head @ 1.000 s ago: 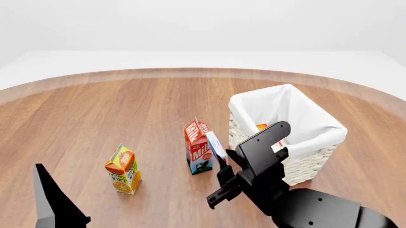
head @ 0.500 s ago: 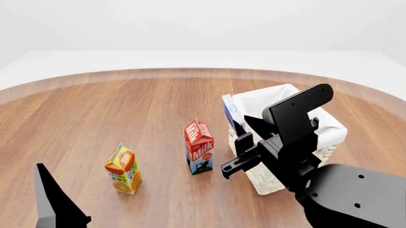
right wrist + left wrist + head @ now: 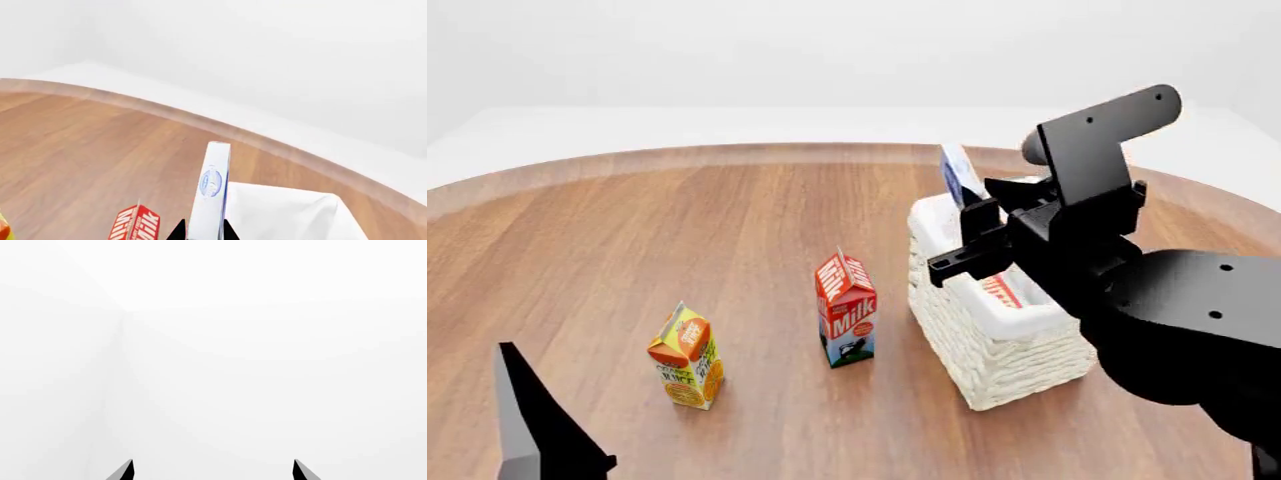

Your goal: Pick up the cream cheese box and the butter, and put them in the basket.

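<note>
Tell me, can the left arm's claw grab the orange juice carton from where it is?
Not without moving first. The left claw is raised, open, pointing at the blank white wall, not down at the orange juice carton.

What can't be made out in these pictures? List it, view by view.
- Head view: the right arm hides most of the inside of the basket; only a red-striped sliver shows, perhaps the butter.
- Head view: the arm also hides the grip of the right hand on the cream cheese box.
- Right wrist view: the frame edge cuts off the box's held end.
- Left wrist view: only the tips of the left hand show, against blank white.
</note>
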